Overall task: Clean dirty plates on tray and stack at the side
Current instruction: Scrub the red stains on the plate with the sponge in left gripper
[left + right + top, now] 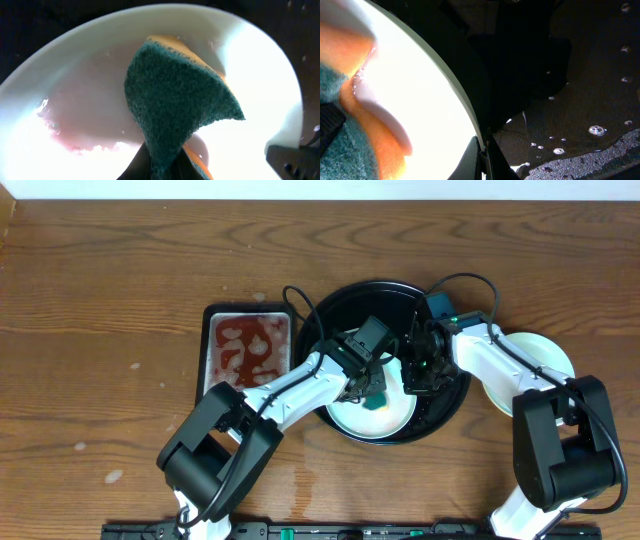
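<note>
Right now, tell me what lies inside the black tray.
One pale plate, with the left claw pressing a green sponge onto it and the right claw pinching its rim. Water beads wet the tray floor. Whatever lies under the plate is hidden.

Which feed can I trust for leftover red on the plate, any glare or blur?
Left wrist: sponge sharp, plate blown out white at right and bottom, faint pink film visible at left. Right wrist: plate face pure glare, sponge blurred, tray dark with crisp droplets. Overhead: evenly lit and sharp, though the plate is partly covered.
</note>
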{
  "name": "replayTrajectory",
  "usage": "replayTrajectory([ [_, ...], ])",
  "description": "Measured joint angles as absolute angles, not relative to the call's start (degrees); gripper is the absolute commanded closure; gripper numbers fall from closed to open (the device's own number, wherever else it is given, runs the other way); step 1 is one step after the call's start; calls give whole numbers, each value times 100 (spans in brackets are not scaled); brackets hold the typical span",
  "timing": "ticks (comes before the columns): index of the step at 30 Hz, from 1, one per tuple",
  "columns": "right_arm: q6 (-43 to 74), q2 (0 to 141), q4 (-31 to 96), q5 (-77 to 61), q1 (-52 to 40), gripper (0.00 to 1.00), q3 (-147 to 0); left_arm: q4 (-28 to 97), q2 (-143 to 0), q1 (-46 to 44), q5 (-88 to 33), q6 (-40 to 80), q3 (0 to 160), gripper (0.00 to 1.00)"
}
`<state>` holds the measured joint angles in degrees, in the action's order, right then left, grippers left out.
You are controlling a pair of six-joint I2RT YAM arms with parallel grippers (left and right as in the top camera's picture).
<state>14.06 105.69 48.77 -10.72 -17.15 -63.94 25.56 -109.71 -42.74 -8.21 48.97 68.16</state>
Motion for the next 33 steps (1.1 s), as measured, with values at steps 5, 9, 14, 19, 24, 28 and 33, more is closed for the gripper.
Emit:
replayTrajectory([
  [5, 1406, 10569, 4877, -1072, -1715, 99, -6394, 2834, -10761, -4185, -812, 4495, 6707, 93],
  [9, 1406, 10569, 4864, -1070, -1715, 99, -6394, 2974, -10444, -3957, -694, 4093, 6541, 92],
  [14, 1433, 10569, 4851, -1059, -1715, 79, -6394, 2976, -10005, -3793, -585, 3636, 6530, 83],
  [19, 1426, 10571, 4875, -902, -1712, 68, -6337, 3048, -9813, -3793, -576, 3352, 6530, 69],
  [24, 1446, 10571, 4853, -891, -1712, 76, -6324, 3280, -9590, -3642, -499, 3170, 6530, 63],
  [28, 1455, 10571, 4709, -945, -1712, 81, -6285, 3420, -9301, -3328, -401, 2993, 6530, 62],
  [33, 1459, 10519, 4416, -1098, -1710, 96, -6136, 3638, -9030, -2860, -351, 2821, 6530, 58],
])
